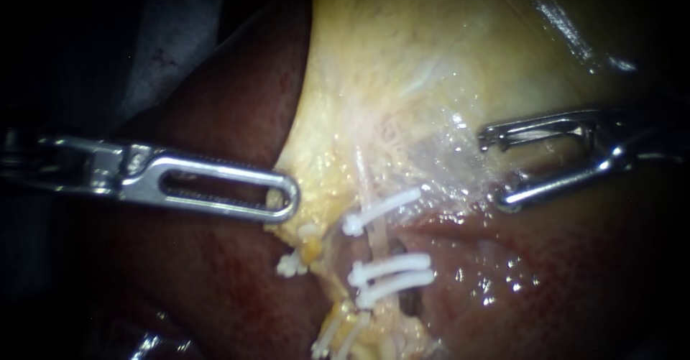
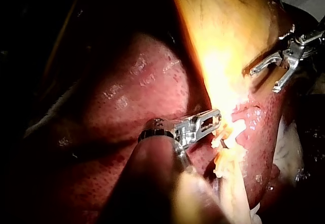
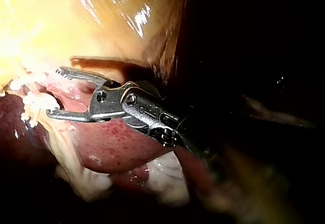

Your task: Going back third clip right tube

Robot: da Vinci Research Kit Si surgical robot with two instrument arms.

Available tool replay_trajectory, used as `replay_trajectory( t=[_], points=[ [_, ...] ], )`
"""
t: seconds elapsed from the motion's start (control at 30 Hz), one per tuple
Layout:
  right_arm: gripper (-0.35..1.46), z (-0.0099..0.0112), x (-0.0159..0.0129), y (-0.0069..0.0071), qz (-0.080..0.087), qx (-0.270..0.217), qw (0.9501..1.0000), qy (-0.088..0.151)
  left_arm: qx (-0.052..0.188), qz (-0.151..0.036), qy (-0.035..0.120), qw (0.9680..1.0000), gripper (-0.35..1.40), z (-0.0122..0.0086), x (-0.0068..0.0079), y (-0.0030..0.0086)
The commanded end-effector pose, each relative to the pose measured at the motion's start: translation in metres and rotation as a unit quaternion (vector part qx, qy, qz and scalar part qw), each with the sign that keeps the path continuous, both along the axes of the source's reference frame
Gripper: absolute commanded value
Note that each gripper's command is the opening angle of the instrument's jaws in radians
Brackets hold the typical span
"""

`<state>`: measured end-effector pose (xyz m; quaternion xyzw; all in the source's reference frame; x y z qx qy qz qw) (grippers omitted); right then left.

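Observation:
The right tube (image 1: 371, 225) runs pale and thin down from the yellow gallbladder (image 1: 402, 58). Three white clips cross it: one higher (image 1: 381, 210) and two close together lower down (image 1: 392, 265), (image 1: 397, 281). My right instrument (image 1: 494, 169) stands to the right of the upper clip, jaws open and empty, clear of the tube. In the right wrist view its jaws (image 3: 54, 92) gape just short of the white clips (image 3: 34, 103). My left instrument (image 1: 287, 196) lies flat with its slotted jaws shut on the gallbladder's lower left edge, also seen in its own view (image 2: 216, 118).
Dark red liver (image 1: 215, 281) lies under and left of the gallbladder, and wet red tissue (image 1: 503, 274) spreads under my right instrument. More white clips sit on the left tube (image 1: 291, 263) and lower at the frame's edge (image 1: 330, 340).

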<state>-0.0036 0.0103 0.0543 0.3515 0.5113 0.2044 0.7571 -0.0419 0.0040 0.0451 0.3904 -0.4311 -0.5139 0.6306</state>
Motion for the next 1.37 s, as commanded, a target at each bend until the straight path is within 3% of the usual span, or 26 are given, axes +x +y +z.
replay_trajectory(
  t=[0.03,0.37,0.77,1.37],
  points=[
    [0.51,0.0,0.0,0.0,0.0,0.0,1.0,0.0,0.0,0.002,0.001,1.0,-0.35,0.0002,-0.0004,-0.0001],
    [0.52,-0.0001,-0.0001,0.0,0.0,0.0,1.0,0.0,-0.002,0.014,0.005,0.9999,-0.35,0.0027,-0.0034,-0.0011],
    [0.52,-0.0001,-0.0003,-0.0001,-0.001,0.0,1.0,0.0,-0.004,0.017,0.008,0.9998,-0.35,0.0044,-0.004,-0.0011],
    [0.51,-0.0001,-0.0003,-0.0001,0.0,0.0,1.0,0.0,-0.004,0.018,0.008,0.9998,-0.35,0.0045,-0.0042,-0.0011]
  ],
)
